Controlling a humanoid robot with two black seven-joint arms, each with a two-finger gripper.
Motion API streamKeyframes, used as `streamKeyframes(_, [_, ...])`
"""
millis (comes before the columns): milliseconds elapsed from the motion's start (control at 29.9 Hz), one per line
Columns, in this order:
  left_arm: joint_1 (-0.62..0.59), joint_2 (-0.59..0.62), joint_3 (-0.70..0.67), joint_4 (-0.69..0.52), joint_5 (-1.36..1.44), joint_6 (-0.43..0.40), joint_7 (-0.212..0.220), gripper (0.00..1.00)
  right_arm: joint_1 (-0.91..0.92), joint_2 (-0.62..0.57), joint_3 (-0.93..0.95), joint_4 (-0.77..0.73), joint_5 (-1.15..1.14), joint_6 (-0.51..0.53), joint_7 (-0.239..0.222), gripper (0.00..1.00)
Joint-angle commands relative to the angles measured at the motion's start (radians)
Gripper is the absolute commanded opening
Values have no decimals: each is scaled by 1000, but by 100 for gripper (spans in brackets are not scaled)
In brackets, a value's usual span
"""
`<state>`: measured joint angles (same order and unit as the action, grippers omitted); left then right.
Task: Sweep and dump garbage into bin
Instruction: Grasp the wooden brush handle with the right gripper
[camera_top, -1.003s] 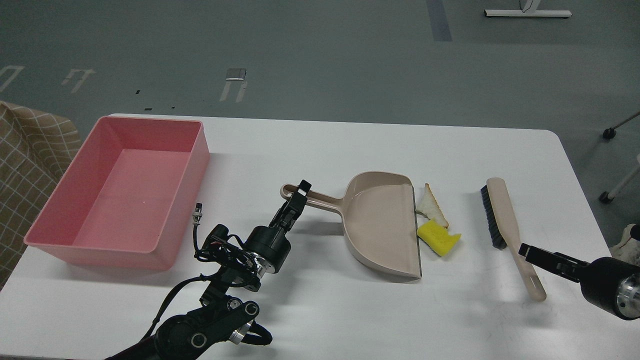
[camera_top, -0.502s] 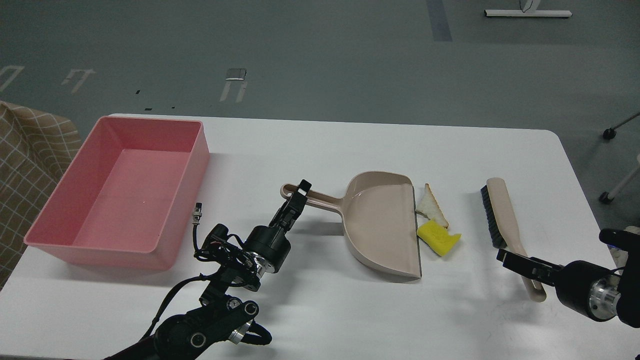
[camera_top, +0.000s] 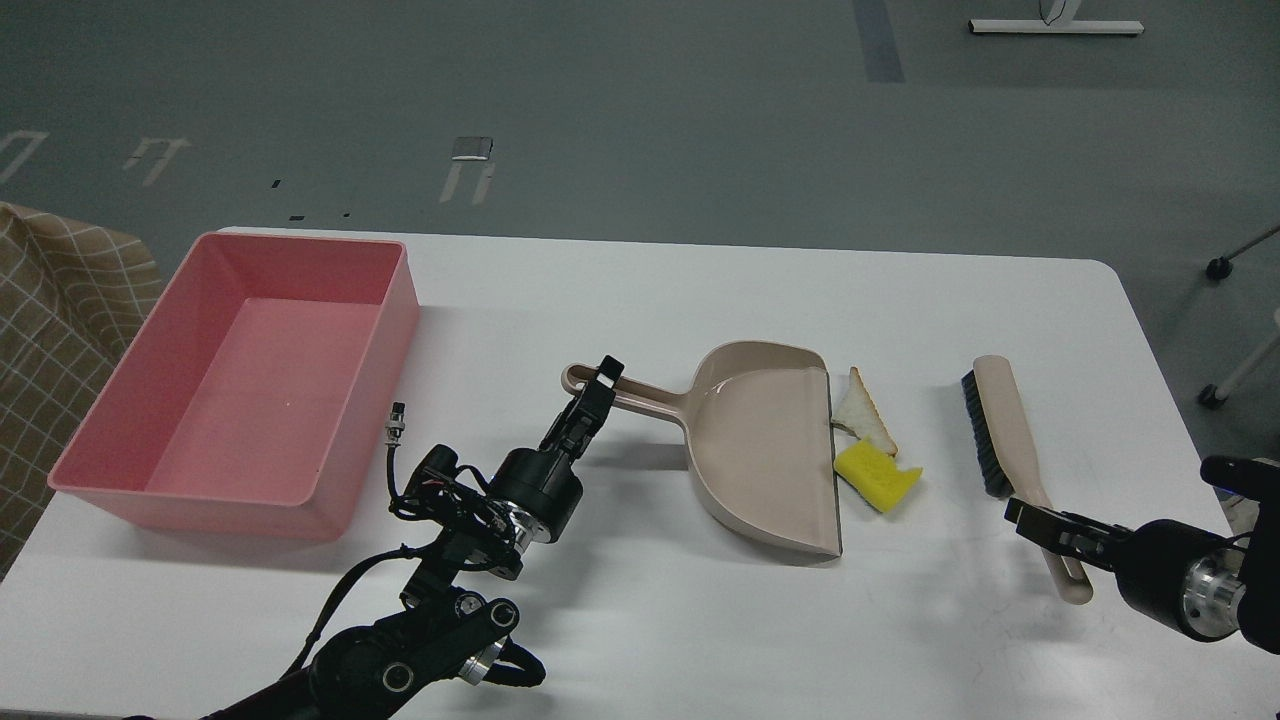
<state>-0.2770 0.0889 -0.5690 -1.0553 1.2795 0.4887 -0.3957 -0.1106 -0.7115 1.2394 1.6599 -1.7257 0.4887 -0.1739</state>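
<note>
the left gripper (camera_top: 598, 385) is clamped on the beige plastic dustpan (camera_top: 765, 455) handle. the right gripper (camera_top: 1030, 520) sits at the beige black-bristled brush (camera_top: 1010, 440) handle; its grip i cannot tell.

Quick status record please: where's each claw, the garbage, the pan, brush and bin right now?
left claw: at the dustpan handle, grip unclear
right claw: at the brush handle, grip unclear
bread: on the table, at the pan's open edge
sponge: at that edge, touching the bread
bin: far left, nothing in it
swept: not yet
</note>
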Motion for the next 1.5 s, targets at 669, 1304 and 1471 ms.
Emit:
streamKeyframes(669, [-1,0,1,9,1,0,5,22,6,14,-1,3,5,0,-18,34])
streamKeyframes(1304, [-1,0,1,9,3,0,6,23,19,14,-12,11,8,0,-36,19])
streamKeyframes(1471, [1,-3,1,9,3,0,6,23,20,14,-14,12,8,0,-50,15])
